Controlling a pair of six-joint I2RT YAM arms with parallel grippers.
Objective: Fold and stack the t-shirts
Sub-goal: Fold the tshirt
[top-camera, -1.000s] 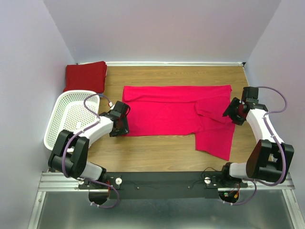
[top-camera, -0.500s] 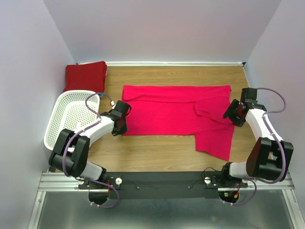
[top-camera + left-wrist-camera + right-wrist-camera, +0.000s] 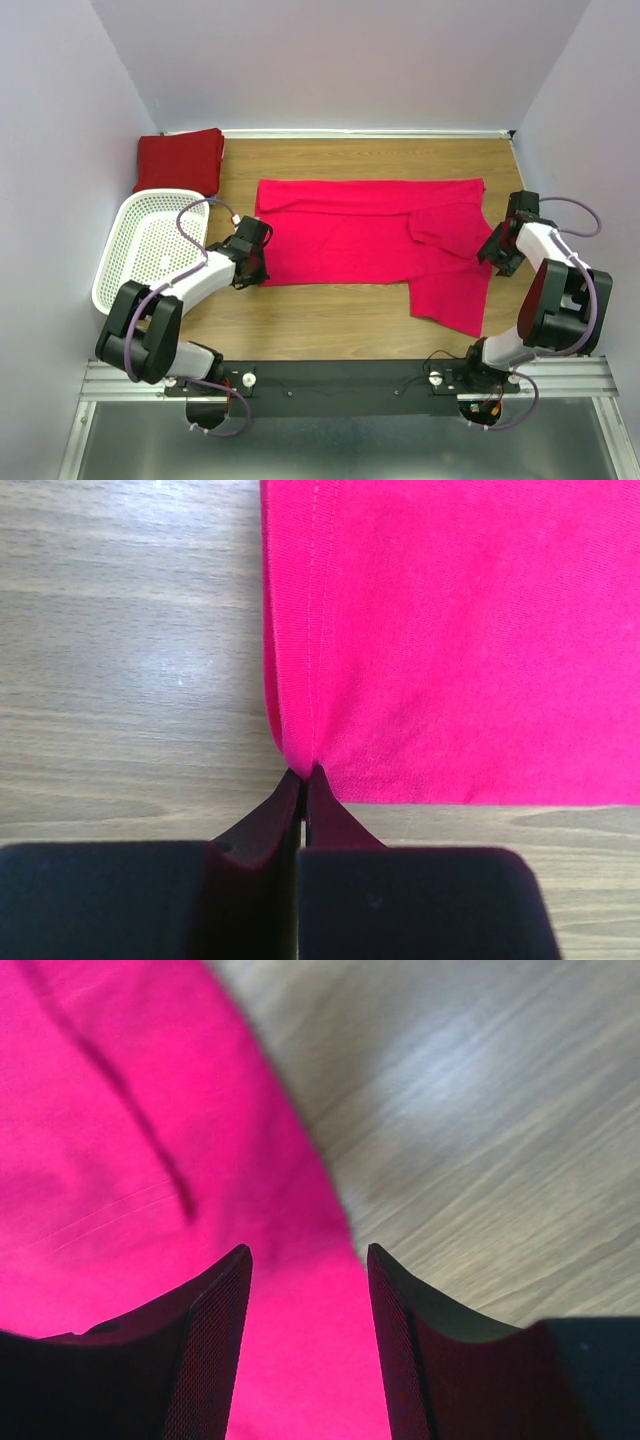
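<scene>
Filling the space between the pale walls, a light-brown wood-grain tabletop (image 3: 340, 320) is seen from above, with both arm bases at its near edge. Across its middle a bright crimson-pink t-shirt (image 3: 360, 240) of soft plain fabric is spread flat, long from left to right. On the right side a flap is folded over it, and a lobe reaches toward the near edge.

A white perforated plastic basket (image 3: 118, 250) of oval shape is placed at the left edge of the tabletop, apart from the crimson-pink t-shirt. Just behind the basket, in the far left corner, a darker red t-shirt (image 3: 180, 160) is laid as a folded rectangle.

The left gripper (image 3: 256, 272) is set low at the near left corner of the crimson-pink t-shirt. In the left wrist view its jaws are pressed together, and the corner of the fabric (image 3: 450, 630) is pinched at the fingertips (image 3: 303, 775), with creases fanning out from the pinch.

The right gripper (image 3: 497, 250) is held at the right edge of the same shirt. In the right wrist view its jaws are parted (image 3: 308, 1255), with the pink fabric (image 3: 120, 1140) seen in the gap between them; nothing is clamped.
</scene>
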